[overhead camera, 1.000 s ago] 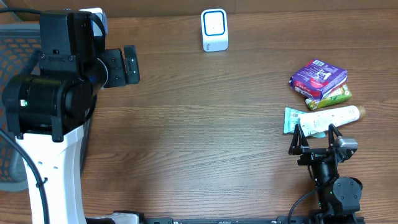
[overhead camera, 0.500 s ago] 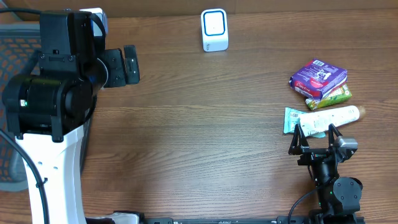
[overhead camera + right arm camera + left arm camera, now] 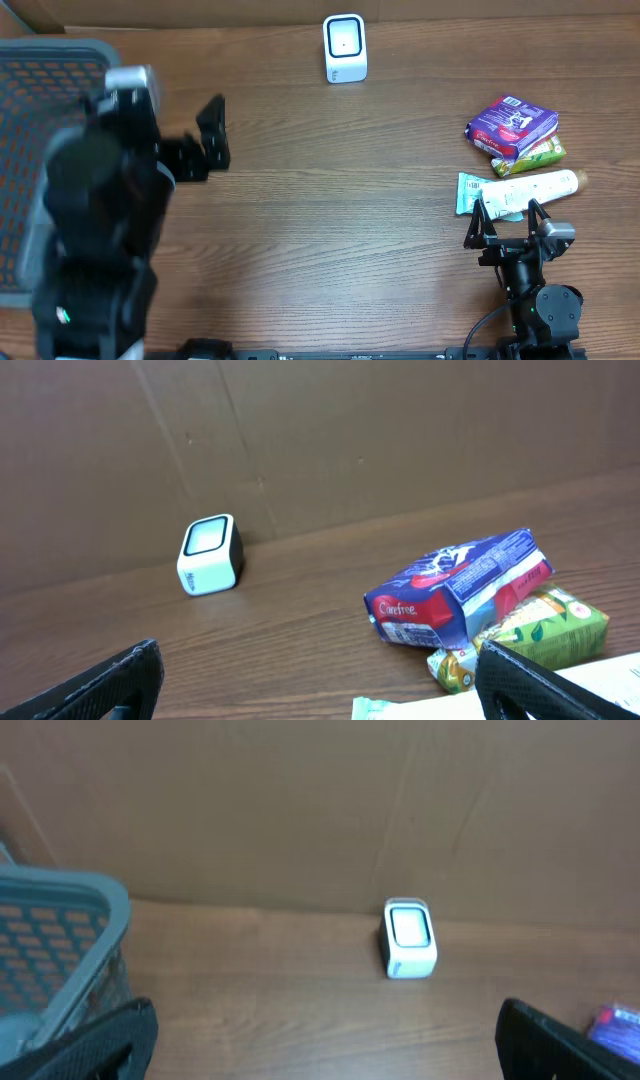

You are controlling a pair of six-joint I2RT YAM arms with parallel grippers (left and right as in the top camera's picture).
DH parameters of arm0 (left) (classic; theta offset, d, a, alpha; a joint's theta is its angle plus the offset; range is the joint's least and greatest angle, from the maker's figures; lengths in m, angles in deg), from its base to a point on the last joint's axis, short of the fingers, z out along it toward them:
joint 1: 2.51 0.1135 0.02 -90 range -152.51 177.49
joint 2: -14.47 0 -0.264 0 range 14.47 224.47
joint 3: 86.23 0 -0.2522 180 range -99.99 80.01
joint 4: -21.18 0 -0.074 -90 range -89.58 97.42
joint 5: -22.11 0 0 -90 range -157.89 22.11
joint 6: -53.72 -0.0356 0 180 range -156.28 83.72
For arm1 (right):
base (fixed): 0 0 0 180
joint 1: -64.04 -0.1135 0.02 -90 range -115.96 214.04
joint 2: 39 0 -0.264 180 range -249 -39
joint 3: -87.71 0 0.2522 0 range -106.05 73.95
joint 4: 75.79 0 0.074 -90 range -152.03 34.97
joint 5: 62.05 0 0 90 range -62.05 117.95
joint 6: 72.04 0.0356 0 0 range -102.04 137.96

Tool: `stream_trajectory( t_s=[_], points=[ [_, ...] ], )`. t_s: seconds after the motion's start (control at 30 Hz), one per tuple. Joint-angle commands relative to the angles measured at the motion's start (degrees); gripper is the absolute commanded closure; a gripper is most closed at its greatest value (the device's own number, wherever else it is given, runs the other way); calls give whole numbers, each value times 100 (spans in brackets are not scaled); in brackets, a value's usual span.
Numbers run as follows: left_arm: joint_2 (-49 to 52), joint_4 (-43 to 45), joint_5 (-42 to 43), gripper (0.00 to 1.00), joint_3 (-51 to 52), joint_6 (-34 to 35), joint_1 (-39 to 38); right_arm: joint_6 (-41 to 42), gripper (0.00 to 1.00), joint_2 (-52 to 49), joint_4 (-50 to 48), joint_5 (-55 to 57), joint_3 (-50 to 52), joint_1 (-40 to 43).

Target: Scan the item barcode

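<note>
brown wood-grain table carries everything, with a brown cardboard wall standing along its far edge. the white box-shaped barcode scanner with a blue-rimmed window stands upright at the far middle of the table, near the wall and well apart from both arms. a small mark on its side is too small to read.

the items lie in a cluster on the right side of the table. the purple and red soft packet is farthest back. in the right wrist view the word "carefree" reads in white on its red band, and a white label of fine print on its end cannot be read. it rests partly on the green and yellow packet, whose print cannot be made out. just nearer lies the white tube atop a teal packet, on its side, running left to right; its lettering is too small to read.

the right gripper sits low at the near right of the table, its jaws spread wide with nothing between them. from overhead its fingertips overlap the near edge of the tube, though whether they touch it cannot be told. the left gripper hangs over the left side of the table, blurred from overhead, its jaws likewise fully apart and empty, facing the scanner in its own camera. beside it at the far left stands the grey plastic basket with mesh sides.
</note>
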Motion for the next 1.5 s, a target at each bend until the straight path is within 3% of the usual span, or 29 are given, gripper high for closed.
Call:
stream_trajectory(
  t_s=[0.0,0.3,0.5,0.77,1.03,1.47],
  points=[
    [-946,901,61,1,1661,-94,170,-24,0,68,-20,-33,59,-44],
    [-3342,3598,-87,0,5414,-90,374,-24,0,68,-20,-33,59,-44],
    [-4605,4050,-271,1,6787,-90,374,-24,0,68,-20,-33,59,-44],
    [-5272,4162,-533,0,7604,-105,367,-24,0,68,-20,-33,59,-44],
    [-5272,3646,-728,0,7626,-136,363,-24,0,68,-20,-33,59,-44],
    [-5265,3659,-625,0,7626,-131,365,-24,0,68,-20,-33,59,-44]
  ],
)
